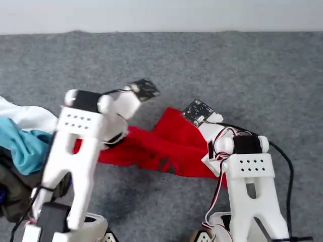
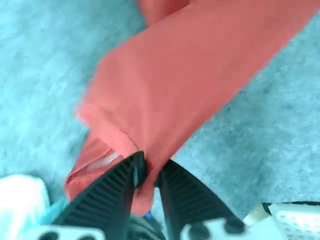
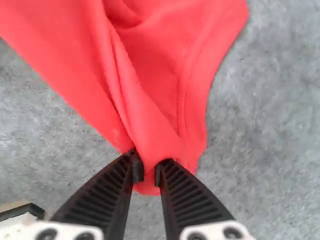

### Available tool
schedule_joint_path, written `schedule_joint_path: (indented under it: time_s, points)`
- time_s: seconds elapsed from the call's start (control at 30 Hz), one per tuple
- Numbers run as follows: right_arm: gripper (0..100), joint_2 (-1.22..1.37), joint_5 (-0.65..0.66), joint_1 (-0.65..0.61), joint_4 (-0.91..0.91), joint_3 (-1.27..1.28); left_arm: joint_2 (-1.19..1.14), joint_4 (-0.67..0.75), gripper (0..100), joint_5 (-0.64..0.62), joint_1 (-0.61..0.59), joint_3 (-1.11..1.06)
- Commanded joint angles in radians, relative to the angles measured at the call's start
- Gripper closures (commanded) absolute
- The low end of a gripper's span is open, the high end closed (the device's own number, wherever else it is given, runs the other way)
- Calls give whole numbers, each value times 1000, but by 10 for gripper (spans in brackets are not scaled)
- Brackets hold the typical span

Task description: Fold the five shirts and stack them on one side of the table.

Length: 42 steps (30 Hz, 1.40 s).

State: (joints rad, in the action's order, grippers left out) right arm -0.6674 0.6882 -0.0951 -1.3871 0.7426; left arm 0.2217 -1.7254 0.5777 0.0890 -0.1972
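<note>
The left tool (image 2: 150, 169) pinches one end of the red cloth shirt (image 1: 161, 146), the right tool (image 3: 147, 166) pinches the other; the shirt stretches between them over the grey felt tabletop (image 1: 262, 70)

left arm (image 1: 75, 151) and right arm (image 1: 250, 176) both lean forward, left fingers (image 2: 107, 195) and right fingers (image 3: 107, 192) pinched tight.

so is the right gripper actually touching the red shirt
Touching. The right wrist view shows the right gripper shut on a bunched fold of the red shirt, with the cloth pinched between its jaws and no gap.
</note>
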Motion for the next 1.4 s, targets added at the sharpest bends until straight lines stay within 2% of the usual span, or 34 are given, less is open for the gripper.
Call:
schedule_joint_path:
  time_s: [0.0,0.1,0.23,0.43,0.7,0.8,0.97,1.17,1.37]
  points:
    - [987,-31,-46,13,-67,-89,83,-26,986,29,-127,-33]
    - [987,-31,-57,7,-84,-121,100,-26,986,80,-150,-102]
    - [969,-31,-57,5,-124,-161,129,-9,986,86,-172,-150]
    - [782,-31,-58,13,-323,-258,161,-6,986,83,-193,-156]
    - [831,-28,-58,8,-321,-281,161,-9,985,83,-178,-156]
    - [832,-30,-58,10,-329,-281,157,-17,956,84,-124,-168]
    - [832,-31,-58,12,-363,-284,155,-11,845,81,58,-188]
    - [832,-70,-54,47,-406,-284,153,18,826,35,252,-186]
    - [832,-147,-51,99,-407,-278,132,98,817,32,301,-185]
